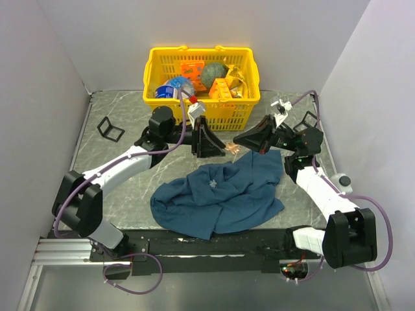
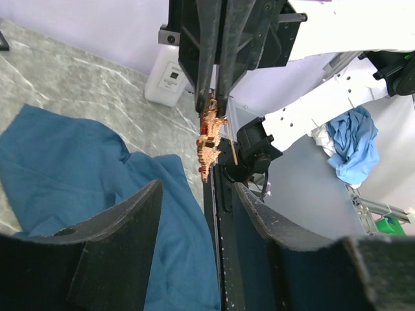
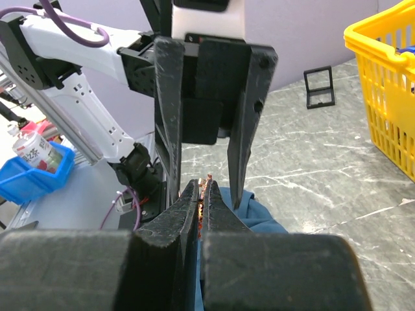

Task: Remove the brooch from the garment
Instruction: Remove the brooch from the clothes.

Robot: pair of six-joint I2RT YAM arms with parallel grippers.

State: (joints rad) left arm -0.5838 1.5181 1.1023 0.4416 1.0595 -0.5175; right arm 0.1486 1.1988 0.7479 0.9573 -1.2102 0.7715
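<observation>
**Pinching the brooch above the garment's edge**

We see the right gripper (image 3: 201, 191) with its fingers pressed together on the brooch (image 2: 209, 139) – a small gold-orange trinket with red flecks. In the left wrist view it dangles from those black fingertips, a thin pin sticking out to one side. It hangs in the air, apart from the cloth below.

From above, we place the brooch between the two grippers, just past the far edge of the garment (image 1: 217, 194) and over the grey marbled tabletop (image 1: 117, 175). The garment is a dark blue, rumpled heap lying in front of the arm bases; a pale mark shows near its middle, too small for us to make out.

The left gripper (image 1: 215, 149) faces the right one at close range. Its fingers (image 2: 123, 240) stand apart and hold nothing. In the right wrist view they reach down on either side of the right gripper's closed tips, so the brooch sits in the gap between them. We cannot tell whether they touch it.

Behind the grippers a yellow basket (image 1: 198, 50) stands at the far side of the tabletop, filled with assorted items – orange boxes and a dark round thing among them. A small black stand (image 1: 110, 128) sits well off to the left.
</observation>
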